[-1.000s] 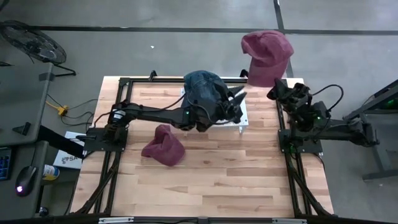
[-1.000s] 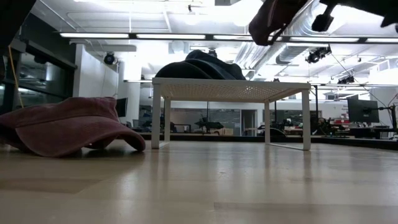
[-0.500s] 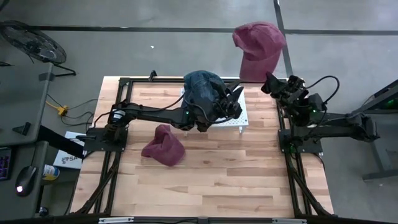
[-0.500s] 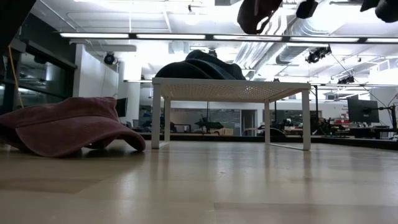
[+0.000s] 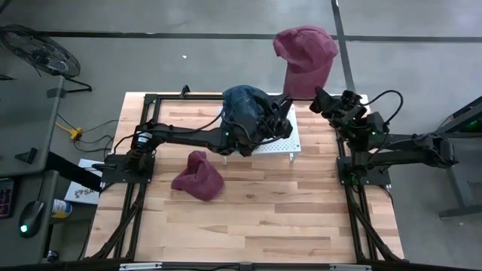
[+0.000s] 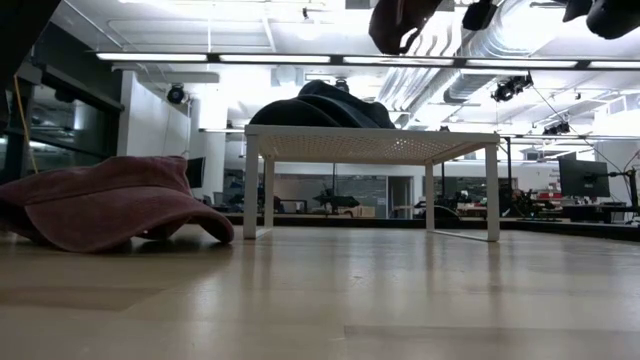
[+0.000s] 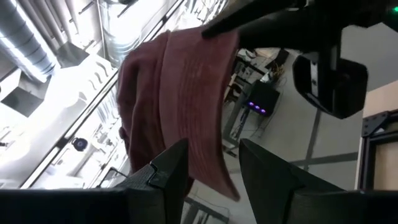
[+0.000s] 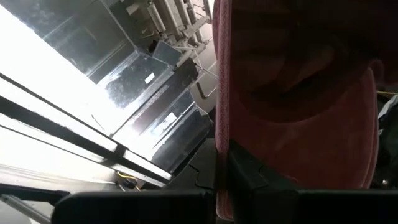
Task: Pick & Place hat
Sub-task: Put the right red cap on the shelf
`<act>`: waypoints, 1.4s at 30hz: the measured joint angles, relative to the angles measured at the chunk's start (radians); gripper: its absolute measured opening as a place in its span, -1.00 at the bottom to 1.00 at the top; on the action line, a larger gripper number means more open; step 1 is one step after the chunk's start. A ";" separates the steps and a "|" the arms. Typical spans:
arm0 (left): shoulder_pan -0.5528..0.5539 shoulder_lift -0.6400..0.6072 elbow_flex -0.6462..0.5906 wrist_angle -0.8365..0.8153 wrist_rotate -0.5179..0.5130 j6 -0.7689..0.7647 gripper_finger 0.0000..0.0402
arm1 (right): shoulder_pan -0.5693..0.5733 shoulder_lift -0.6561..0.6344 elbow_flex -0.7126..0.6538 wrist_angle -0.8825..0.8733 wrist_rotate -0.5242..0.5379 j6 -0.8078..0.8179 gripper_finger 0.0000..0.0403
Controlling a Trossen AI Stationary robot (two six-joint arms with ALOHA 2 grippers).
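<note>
**Maroon cap swings in toward the rack**

Since a second ago the right arm has carried its maroon cap (image 5: 304, 60) a little to the left, at about one o'clock of the white rack (image 5: 282, 143), and the cap now hangs high beyond the far edge of the wooden surface (image 5: 248, 218). The right gripper (image 5: 319, 102) has its jaws pressed together on the cap's edge; in its own wrist view the cloth fills the right half of the frame just past the fingers. The left gripper (image 5: 276, 120) sits over the rack beside the dark blue cap (image 5: 246, 105), its jaws partly apart at the lower edge of the hanging maroon cap; its wrist view shows that cap's cloth between the fingers.

Judging by this, the carry step is in hand: the cap is lifted and travelling, not yet set down. The next move probably calls for bringing it on over the rack, lowering it until the crown rests on the mesh top, then letting go. With the blue cap and the left arm already crowding the rack, room looks tight.

A second maroon cap (image 5: 198, 176) lies slumped on the surface at about seven o'clock of the rack. All three caps are soft cloth, limp and creased, with a faded, washed look. The rack is rigid: thin white legs under a flat perforated top.
</note>
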 joint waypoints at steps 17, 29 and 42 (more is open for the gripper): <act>0.000 0.001 0.000 0.005 0.017 0.023 -0.46 | 0.002 0.010 0.000 -0.008 -0.020 0.025 -0.97; 0.000 0.002 0.000 0.011 0.014 0.023 -0.94 | 0.001 0.009 0.000 -0.015 -0.014 0.024 -0.97; 0.000 0.000 0.000 0.013 0.008 0.023 -0.98 | 0.001 0.008 -0.002 -0.021 -0.069 -0.005 -0.81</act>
